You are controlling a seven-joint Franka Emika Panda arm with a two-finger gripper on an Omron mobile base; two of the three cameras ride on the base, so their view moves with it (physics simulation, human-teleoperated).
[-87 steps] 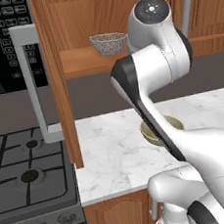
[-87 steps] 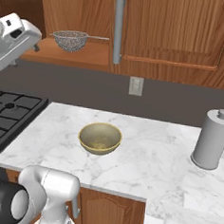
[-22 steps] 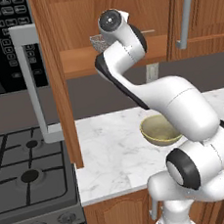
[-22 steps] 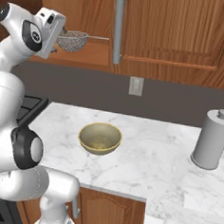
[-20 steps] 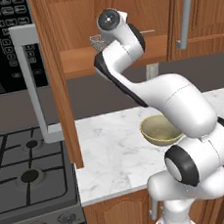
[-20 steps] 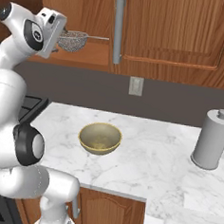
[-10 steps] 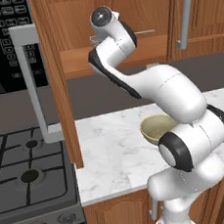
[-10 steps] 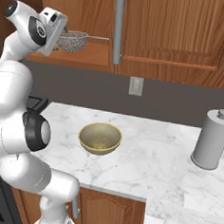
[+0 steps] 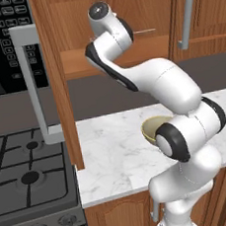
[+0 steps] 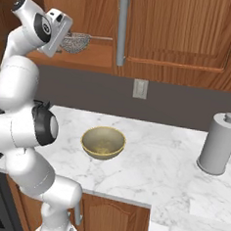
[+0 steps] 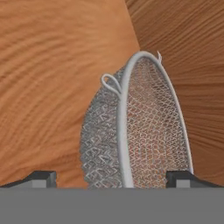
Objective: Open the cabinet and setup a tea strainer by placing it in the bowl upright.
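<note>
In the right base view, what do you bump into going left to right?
Tool → tea strainer → grey cabinet handle → wall outlet → grey canister.

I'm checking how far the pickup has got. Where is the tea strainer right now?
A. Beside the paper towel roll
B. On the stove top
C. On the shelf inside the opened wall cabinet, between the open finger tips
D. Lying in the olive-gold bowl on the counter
C: the tea strainer sits on the cabinet shelf, with the gripper tips spread on either side of its mesh; the bowl holds nothing.
</note>
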